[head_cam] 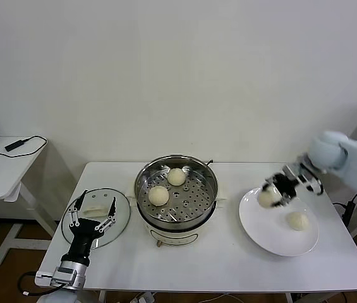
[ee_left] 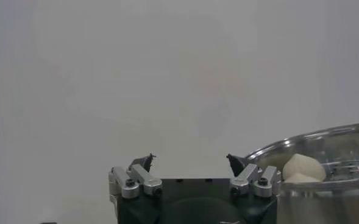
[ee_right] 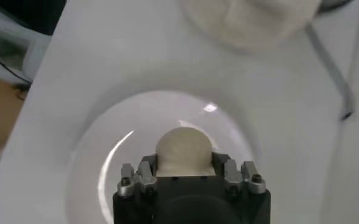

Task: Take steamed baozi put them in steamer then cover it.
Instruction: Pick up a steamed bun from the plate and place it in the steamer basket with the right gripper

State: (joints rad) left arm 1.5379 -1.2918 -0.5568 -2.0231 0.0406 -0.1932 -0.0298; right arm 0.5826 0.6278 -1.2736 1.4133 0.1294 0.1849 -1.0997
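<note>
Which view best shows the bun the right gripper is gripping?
The right wrist view: the bun sits between the right gripper fingers, above the plate. The head view shows it smaller, partly covered by the gripper. The left wrist view misses it.

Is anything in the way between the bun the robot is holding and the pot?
Nothing visible is. The right gripper holds a bun above the plate, and only bare table lies between it and the pot. The pot is uncovered; its lid lies on the left side, under the open left gripper.
</note>
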